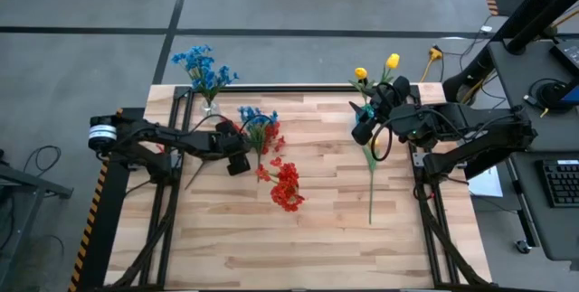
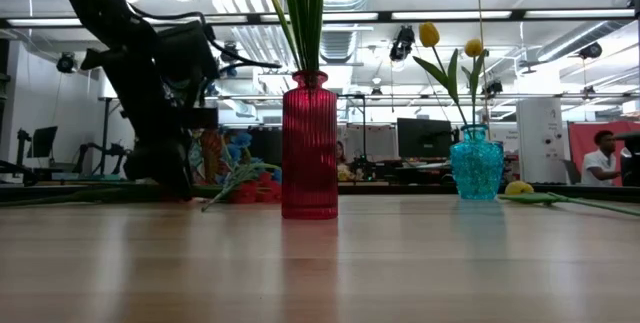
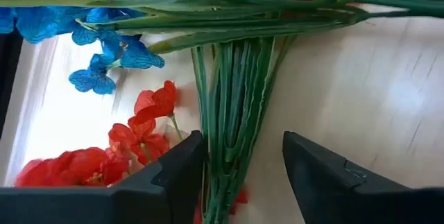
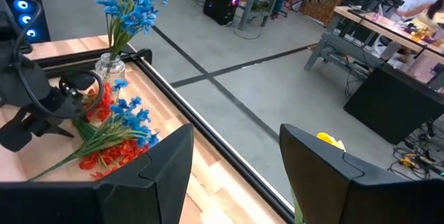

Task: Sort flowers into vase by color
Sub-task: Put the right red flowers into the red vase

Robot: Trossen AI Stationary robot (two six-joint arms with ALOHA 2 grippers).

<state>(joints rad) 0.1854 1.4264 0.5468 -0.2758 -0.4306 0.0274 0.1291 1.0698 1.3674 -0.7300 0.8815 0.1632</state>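
A bunch of blue and red sprigs (image 1: 260, 132) lies on the table left of centre, its green stems (image 3: 232, 127) pointing at my left gripper (image 1: 237, 163). That gripper (image 3: 243, 175) is open, one finger on each side of the stems. Blue flowers (image 1: 204, 68) stand in a clear vase at the far left. Red flowers (image 1: 288, 188) stand in a red vase (image 2: 310, 148). Yellow tulips (image 1: 391, 61) stand in a teal vase (image 2: 477, 166). One more yellow flower's stem (image 1: 371, 183) lies on the table. My right gripper (image 1: 362, 131) is open above its upper end, holding nothing. My left gripper reaches down at a slant from the left, its fingers astride the lower part of the stem bundle (image 3: 222, 168), which lies flat on the wood. One finger (image 3: 182, 175) sits right at the bundle's edge; I cannot tell whether it touches.
The red vase stands near the table's middle, close to the loose bunch. The teal vase sits at the far edge just behind my right gripper. A yellow bud (image 2: 518, 189) rests on the wood right of it. Bare wood lies toward the near edge (image 1: 298, 256).
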